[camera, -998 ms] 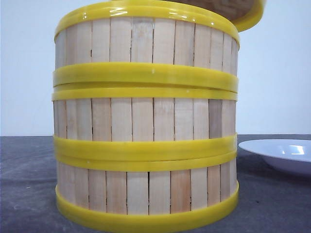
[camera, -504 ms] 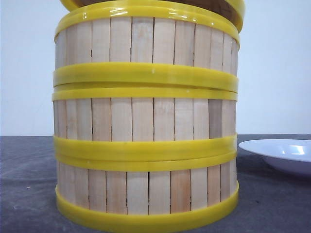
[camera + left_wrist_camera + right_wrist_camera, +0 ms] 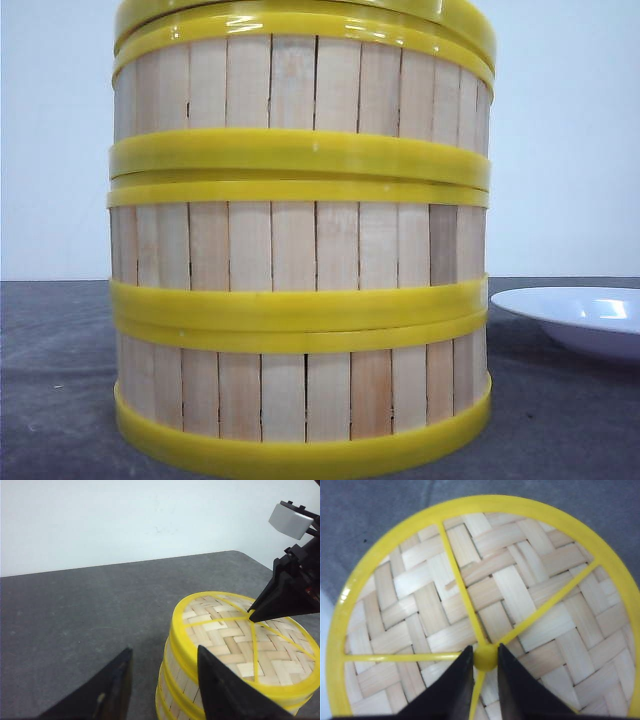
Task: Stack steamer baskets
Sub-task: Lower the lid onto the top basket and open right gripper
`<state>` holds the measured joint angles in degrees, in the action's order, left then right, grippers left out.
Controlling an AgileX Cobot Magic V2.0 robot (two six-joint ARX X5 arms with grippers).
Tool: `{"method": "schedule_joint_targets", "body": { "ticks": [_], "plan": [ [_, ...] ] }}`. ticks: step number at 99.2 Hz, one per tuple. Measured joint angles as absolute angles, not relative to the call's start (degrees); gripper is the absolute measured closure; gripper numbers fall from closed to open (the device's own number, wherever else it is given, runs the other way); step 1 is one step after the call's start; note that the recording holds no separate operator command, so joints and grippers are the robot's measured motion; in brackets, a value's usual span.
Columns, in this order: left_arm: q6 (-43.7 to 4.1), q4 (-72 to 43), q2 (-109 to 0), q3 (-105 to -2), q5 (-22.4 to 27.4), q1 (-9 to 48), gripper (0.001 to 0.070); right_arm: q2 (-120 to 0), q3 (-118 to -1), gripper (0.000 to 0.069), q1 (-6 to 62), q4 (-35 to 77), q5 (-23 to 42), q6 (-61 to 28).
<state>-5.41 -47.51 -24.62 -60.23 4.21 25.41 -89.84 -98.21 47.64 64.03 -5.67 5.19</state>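
Your three steamer baskets (image 3: 300,250) stand stacked on the gray tabletop (image 3: 560,420), woven lid (image 3: 485,600) seated on top. Your right end effector (image 3: 485,660) pinches the lid's yellow center knob (image 3: 485,657); the left end effector (image 3: 162,680) hangs spread beside the stack. Beyond, a white plate (image 3: 580,315).

Illumination is bright, even and diffuse. White glare streaks mark the glossy yellow plastic rim (image 3: 300,22) at the frame top and the white plate (image 3: 580,315) at right. Wrist views are slightly soft; near black fingers (image 3: 220,690) blur.
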Motion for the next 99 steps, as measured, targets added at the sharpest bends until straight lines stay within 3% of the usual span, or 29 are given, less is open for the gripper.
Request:
{"method": "schedule_joint_targets", "body": {
  "ticks": [99],
  "plan": [
    [-5.4, -47.8, -24.6, -60.2, 4.3, 25.4, 0.0474, -89.8, -98.2, 0.0637, 50.3, 63.9, -4.4, 5.2]
  ]
}}
